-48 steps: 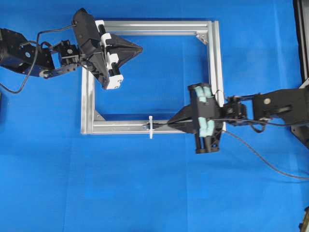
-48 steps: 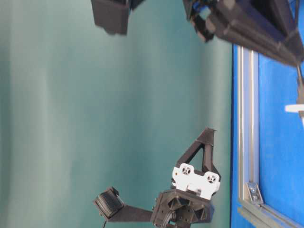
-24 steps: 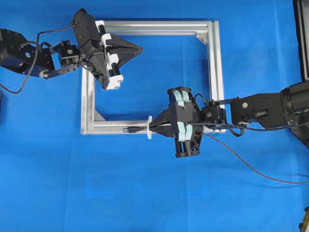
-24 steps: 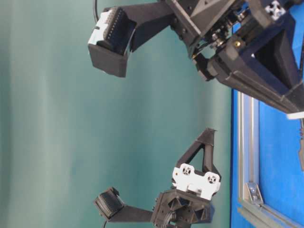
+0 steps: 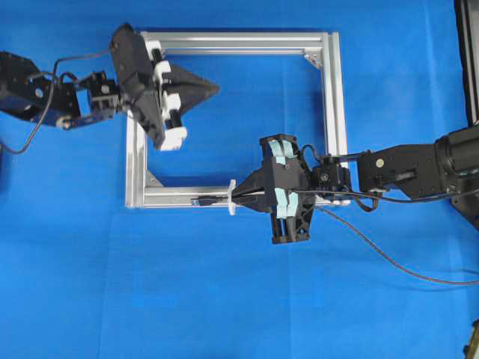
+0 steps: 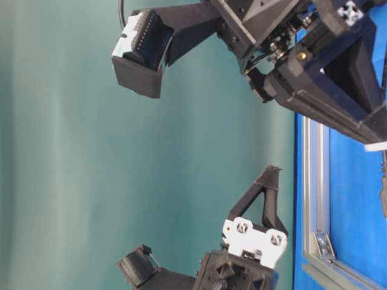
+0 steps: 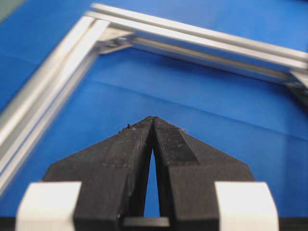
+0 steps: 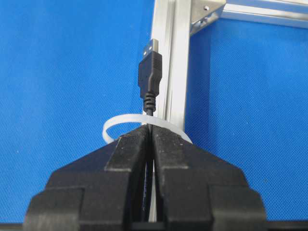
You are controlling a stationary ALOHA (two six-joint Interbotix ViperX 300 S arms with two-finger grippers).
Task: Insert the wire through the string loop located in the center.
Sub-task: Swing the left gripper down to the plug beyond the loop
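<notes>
I am looking down on a blue desk (image 5: 224, 299) carrying a square silver frame (image 5: 335, 112). My right hand (image 5: 238, 194) is reaching in from the right along the frame's near bar, its jaws pressed together and gripping the wire (image 8: 149, 77) just behind its plug. In the right wrist view the plug's metal tip is pointing straight away from the hand, lying along the bar's length, and the white string loop (image 8: 120, 122) is arching across the bar right at the fingertips (image 8: 132, 142). The plug body is already sitting beyond the loop — so I am judging the head to be through, with the thin cable crossing under the arch. From overhead, the loop (image 5: 231, 203) is showing as a small white string at the middle of the near bar, and the dark plug is poking out just to its left. The rest of the wire is trailing off to the right across the desk.

My left hand (image 5: 212, 87) is hovering over the frame's far left corner, well apart from the loop, jaws closed on nothing. The right hand is the nearer by far. The coming move turns on one line — the wire's long axis is running along the bar, leftward through the loop, and the left hand is lying up and left of where the plug is emerging.
</notes>
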